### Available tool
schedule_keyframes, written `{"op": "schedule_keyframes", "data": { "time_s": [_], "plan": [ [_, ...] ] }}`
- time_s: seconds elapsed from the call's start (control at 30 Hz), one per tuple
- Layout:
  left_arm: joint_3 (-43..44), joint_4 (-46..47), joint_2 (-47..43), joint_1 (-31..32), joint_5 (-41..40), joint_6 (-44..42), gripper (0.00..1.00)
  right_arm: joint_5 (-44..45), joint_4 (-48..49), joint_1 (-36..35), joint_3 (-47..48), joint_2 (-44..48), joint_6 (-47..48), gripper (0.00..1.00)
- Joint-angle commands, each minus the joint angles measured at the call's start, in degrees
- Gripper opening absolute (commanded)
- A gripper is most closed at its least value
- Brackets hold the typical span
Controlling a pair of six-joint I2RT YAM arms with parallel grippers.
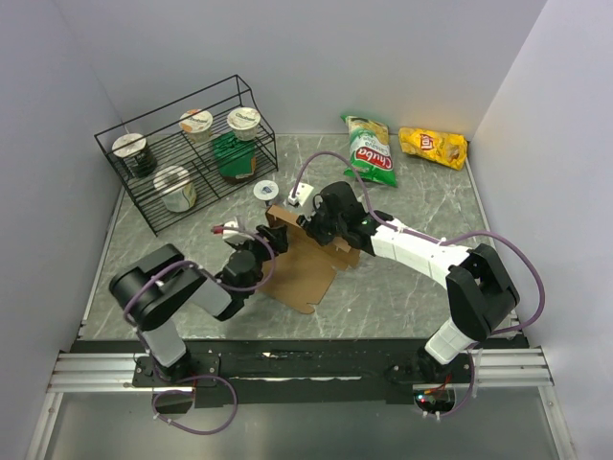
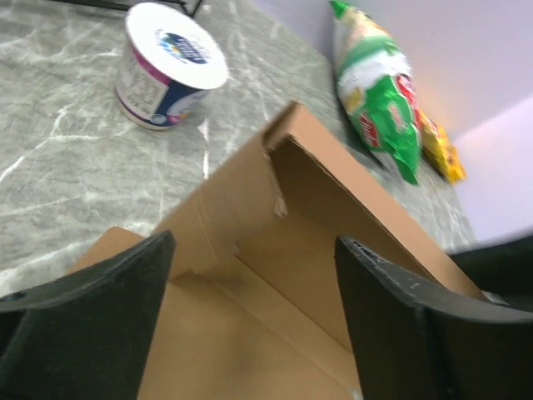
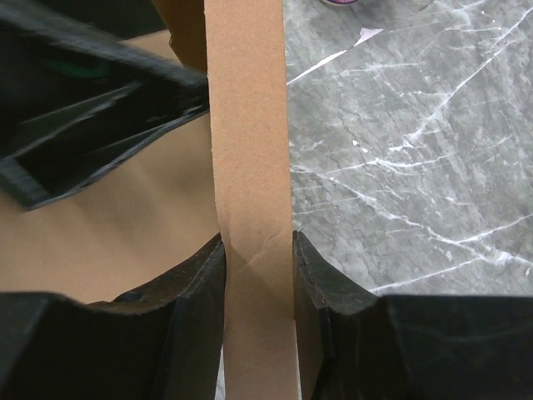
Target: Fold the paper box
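The paper box (image 1: 311, 271) is a brown cardboard sheet lying partly folded in the middle of the table, with one wall raised at its far edge. My left gripper (image 1: 257, 261) hovers at the box's left side. In the left wrist view its fingers stand wide apart, open (image 2: 254, 242), with the cardboard floor and raised wall (image 2: 316, 200) beyond them and nothing held. My right gripper (image 1: 319, 222) is at the raised far wall. In the right wrist view its jaws (image 3: 258, 243) are shut on the upright cardboard strip (image 3: 248, 125).
A black wire rack (image 1: 153, 196) with several yogurt cups stands at the back left. A single yogurt cup (image 1: 265, 191) (image 2: 166, 71) sits just beyond the box. A green chip bag (image 1: 372, 151) (image 2: 379, 92) and a yellow one (image 1: 433, 146) lie at the back right.
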State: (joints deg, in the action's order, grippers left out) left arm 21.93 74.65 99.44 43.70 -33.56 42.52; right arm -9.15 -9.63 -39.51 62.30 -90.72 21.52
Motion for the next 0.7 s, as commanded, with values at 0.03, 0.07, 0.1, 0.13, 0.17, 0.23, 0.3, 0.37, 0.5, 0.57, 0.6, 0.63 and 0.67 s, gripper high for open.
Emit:
{"op": "schedule_keyframes", "data": {
  "time_s": [0.03,0.07,0.1,0.13,0.17,0.23,0.3,0.37,0.5,0.57,0.6,0.63,0.67],
  "plan": [
    [-4.52,9.47,-9.42,-0.46,8.15,-4.46,0.92,-1.4,-4.35,-0.22,-1.22,1.51,0.1,0.3],
    [-5.23,8.07,-11.0,-0.98,9.38,-4.73,0.93,-1.66,-4.26,0.04,-1.31,1.6,0.1,0.3],
    [-6.89,6.31,-12.76,-1.16,11.22,-4.99,0.96,-2.19,-4.43,0.22,-1.31,1.86,0.02,0.3],
    [-7.77,3.77,-16.17,-1.34,12.63,-5.43,0.98,-2.28,-4.52,0.31,-1.31,1.95,0.02,0.3],
    [-8.57,2.35,-17.86,-2.56,14.64,-6.82,0.99,-2.45,-4.35,0.31,-1.39,1.95,0.02,0.3],
    [-11.03,-1.15,-22.94,-4.41,21.04,-8.06,0.99,-3.07,-4.26,0.66,-1.31,1.95,-0.07,0.3],
    [-13.48,-3.28,-28.04,-8.79,26.15,-9.21,0.99,-3.24,-4.43,0.75,-1.39,1.95,-0.07,0.3],
    [-15.24,-5.65,-31.39,-13.44,31.97,-9.39,0.99,-3.42,-4.26,0.75,-1.48,2.03,-0.16,0.3],
    [-13.25,-18.81,-36.85,-19.17,32.25,-10.18,0.99,-3.95,-4.26,0.83,-1.48,2.12,-0.25,0.3],
    [-11.57,-22.69,-36.6,-21.63,31.45,-10.09,0.99,-4.21,-4.26,0.83,-1.4,1.95,-0.16,0.3],
    [-11.3,-22.8,-35.9,-22.34,31.8,-9.92,0.99,-4.3,-4.35,0.83,-1.39,1.86,-0.25,0.3],
    [-10.95,-22.88,-35.2,-23.04,32.41,-9.83,0.99,-4.39,-4.26,0.83,-1.39,1.86,-0.25,0.3],
    [-9.82,-23.23,-34.41,-24.27,33.11,-9.83,0.99,-4.48,-4.17,0.83,-1.48,1.77,-0.34,0.3]
  ]
}}
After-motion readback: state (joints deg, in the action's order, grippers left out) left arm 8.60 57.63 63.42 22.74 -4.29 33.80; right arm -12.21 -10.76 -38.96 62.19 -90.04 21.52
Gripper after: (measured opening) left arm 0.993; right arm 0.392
